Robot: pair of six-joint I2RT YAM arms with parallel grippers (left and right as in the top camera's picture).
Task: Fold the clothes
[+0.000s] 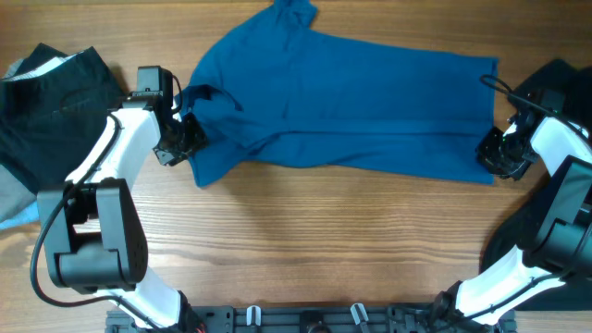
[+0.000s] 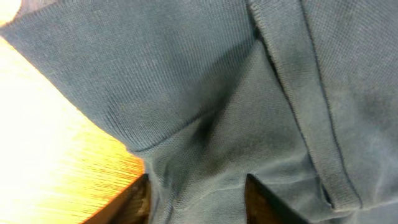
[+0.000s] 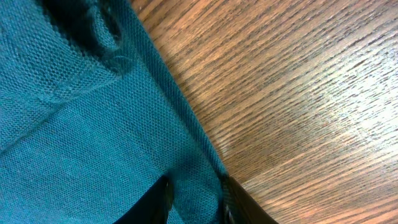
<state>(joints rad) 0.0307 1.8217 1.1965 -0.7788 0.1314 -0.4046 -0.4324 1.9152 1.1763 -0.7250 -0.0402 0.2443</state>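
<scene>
Plain royal-blue shirt; black garment at left; brown woodgrain table.

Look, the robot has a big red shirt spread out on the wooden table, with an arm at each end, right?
Not red. The shirt is blue, as the overhead view shows. It does lie spread on the wooden table; the rest is right.

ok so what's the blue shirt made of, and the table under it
The blue shirt looks like a matte knit, maybe cotton pique: close up it shows a fine pebbled mesh. The table looks like wood or wood-look laminate: streaky grain, slight sheen.
</scene>
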